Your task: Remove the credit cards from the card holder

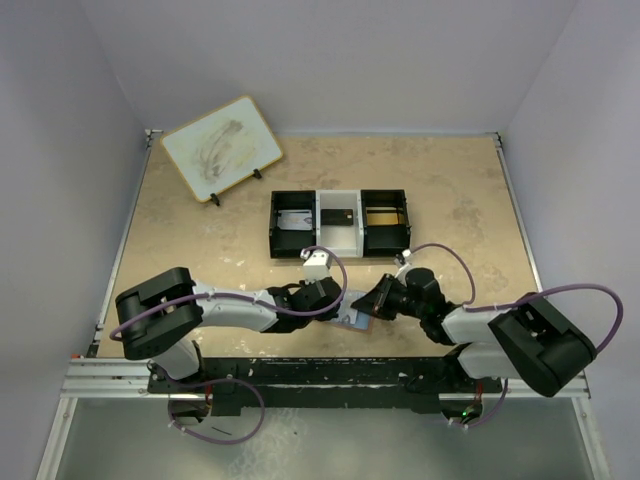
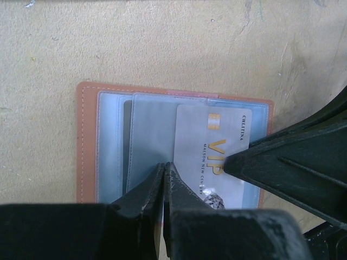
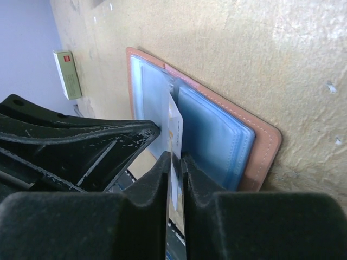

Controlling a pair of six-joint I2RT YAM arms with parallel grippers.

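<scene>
The reddish-brown card holder [image 1: 349, 319] lies open on the table between both arms, its grey-blue sleeves [image 2: 111, 141] facing up. A pale VIP credit card [image 2: 214, 146] sticks partly out of a sleeve toward the right. My right gripper [image 3: 175, 161] is shut on this card's edge [image 3: 174, 127], and the card stands between its two pads. My left gripper [image 2: 164, 166] is shut, its tips resting on the sleeves just left of the card. In the top view the left gripper [image 1: 335, 300] and the right gripper [image 1: 368, 308] meet over the holder and hide most of it.
A black-white-black three-compartment tray [image 1: 272, 226] stands just behind the grippers, with items in its compartments. A white board with a wooden rim [image 1: 220, 148] leans at the back left. Walls close in the table on three sides.
</scene>
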